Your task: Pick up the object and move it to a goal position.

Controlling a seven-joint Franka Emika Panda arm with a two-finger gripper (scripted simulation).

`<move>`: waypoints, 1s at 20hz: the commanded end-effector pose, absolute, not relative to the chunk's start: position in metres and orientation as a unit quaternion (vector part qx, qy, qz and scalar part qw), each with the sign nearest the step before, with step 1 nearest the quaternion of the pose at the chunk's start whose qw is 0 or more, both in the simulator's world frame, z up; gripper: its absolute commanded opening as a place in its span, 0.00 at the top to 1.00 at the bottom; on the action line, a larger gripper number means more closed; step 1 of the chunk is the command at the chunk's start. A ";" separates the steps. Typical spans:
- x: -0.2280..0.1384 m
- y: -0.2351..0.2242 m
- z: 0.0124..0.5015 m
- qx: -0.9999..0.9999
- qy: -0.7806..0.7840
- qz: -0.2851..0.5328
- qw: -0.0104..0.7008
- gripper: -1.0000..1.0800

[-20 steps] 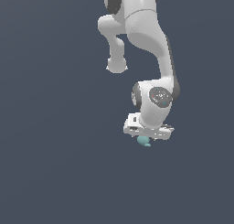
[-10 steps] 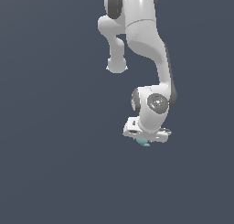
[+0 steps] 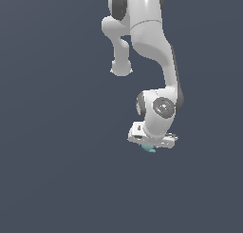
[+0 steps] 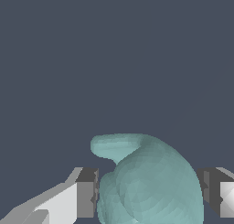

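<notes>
The little teal object (image 4: pixel 151 184) sits between the claw (image 4: pixel 148 195) fingers (image 4: pixel 87 193) — clamped on its fat round body. It looks light, hard and lumpy — squeeze the body, not the nub.

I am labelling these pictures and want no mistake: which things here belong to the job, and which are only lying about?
Belong to the job:
- the pale teal object, sitting between the two fingers
- the tool, shut on that object

Only lying about:
- nothing; apart from the white arm, only plain dark background shows in both views
</notes>
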State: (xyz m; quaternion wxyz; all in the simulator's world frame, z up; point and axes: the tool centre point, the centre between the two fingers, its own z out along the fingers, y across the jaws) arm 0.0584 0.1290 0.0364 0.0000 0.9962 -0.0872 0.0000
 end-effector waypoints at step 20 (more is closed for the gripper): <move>0.003 0.148 0.088 0.996 -0.087 0.000 0.000 1.00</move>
